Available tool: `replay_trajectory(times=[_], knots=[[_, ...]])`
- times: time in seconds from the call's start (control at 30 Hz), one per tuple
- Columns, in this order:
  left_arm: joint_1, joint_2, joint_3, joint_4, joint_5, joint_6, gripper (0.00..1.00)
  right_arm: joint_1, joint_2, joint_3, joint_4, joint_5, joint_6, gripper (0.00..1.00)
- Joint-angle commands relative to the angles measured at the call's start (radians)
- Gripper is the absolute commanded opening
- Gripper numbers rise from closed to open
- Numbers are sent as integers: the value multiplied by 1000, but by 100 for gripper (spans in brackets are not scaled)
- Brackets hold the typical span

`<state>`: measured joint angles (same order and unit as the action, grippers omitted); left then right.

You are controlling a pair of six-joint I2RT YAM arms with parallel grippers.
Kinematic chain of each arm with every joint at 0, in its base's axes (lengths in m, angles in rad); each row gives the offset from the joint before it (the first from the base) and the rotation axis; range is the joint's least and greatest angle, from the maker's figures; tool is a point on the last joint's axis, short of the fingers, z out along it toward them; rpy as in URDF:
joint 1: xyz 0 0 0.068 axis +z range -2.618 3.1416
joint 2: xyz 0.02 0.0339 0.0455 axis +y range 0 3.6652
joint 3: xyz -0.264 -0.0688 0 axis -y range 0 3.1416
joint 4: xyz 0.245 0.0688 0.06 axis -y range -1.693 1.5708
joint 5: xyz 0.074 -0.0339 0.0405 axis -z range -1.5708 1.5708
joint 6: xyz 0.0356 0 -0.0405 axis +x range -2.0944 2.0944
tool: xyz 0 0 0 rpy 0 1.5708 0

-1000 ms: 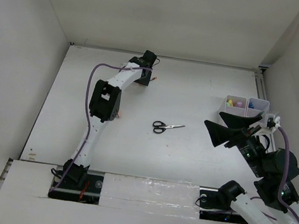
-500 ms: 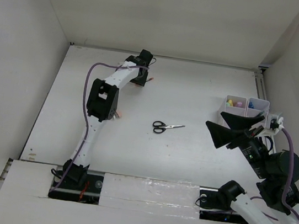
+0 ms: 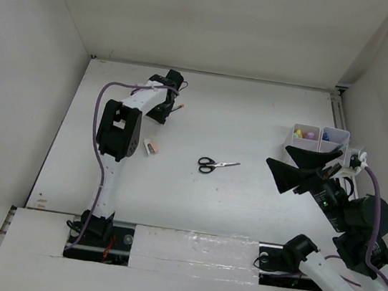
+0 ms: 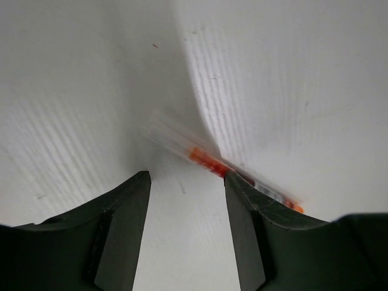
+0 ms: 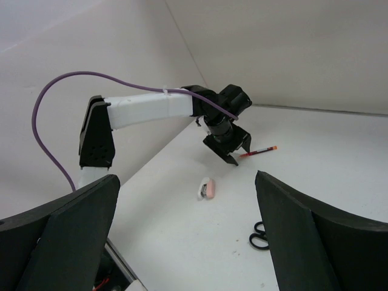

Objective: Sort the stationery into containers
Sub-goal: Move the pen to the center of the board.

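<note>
- Left wrist view: my left gripper (image 4: 185,179) has its two dark fingers spread apart, nothing pinched between them, just bare white table (image 4: 91,91) in the gap.
- A thin clear-barrelled pen with red-orange bands (image 4: 209,162) lies flat on the table just past my fingertips. It runs diagonally and its lower end slips behind my right-hand finger. It's blurry, so I can't tell if it's touching that finger.
- From the top camera, that hand is towards the back of the table, a little left of centre, with the pen poking out on its right side.
- A bit nearer to me sits a small pink-and-white block eraser (image 3: 151,147), on its own.
- Around the middle of the table are the black-handled scissors with silver blades (image 3: 216,165), lying flat, blades pointing right.
- Over on the right are the small white open-topped plastic bins (image 3: 320,138), side by side. A yellow top (image 3: 298,134), a pink top (image 3: 311,135) and a blue cap (image 3: 326,136) show inside.
- My right gripper (image 3: 276,154) hangs just in front of those bins, jaws spread wide, carrying nothing.
</note>
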<state>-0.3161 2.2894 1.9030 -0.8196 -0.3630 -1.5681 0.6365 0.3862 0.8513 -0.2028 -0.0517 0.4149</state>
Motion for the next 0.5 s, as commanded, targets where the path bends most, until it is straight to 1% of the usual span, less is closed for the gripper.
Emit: replay_trajectory(times=[0.0,0.13,0.17,0.2,0.23,0.27,0.33,0.47], knots=[[11,-37,-70,-90,-77,45,49,8,-3,22,8,-13,-11,100],[32,-18,-90,-81,-68,45,51,8,-3,22,8,-13,-2,100],[32,-18,-90,-67,-42,57,51,8,-3,22,8,-13,7,100],[32,7,-90,-67,-42,57,51,8,-3,22,8,-13,7,100],[32,16,-73,-81,-42,48,47,8,-3,22,8,-13,7,100],[32,16,-64,-90,-42,48,45,8,-3,22,8,-13,7,100],[41,38,-38,-90,-15,48,45,8,-3,22,-1,-13,7,100],[51,64,31,-128,-14,39,43,8,-12,12,-1,-13,7,100]])
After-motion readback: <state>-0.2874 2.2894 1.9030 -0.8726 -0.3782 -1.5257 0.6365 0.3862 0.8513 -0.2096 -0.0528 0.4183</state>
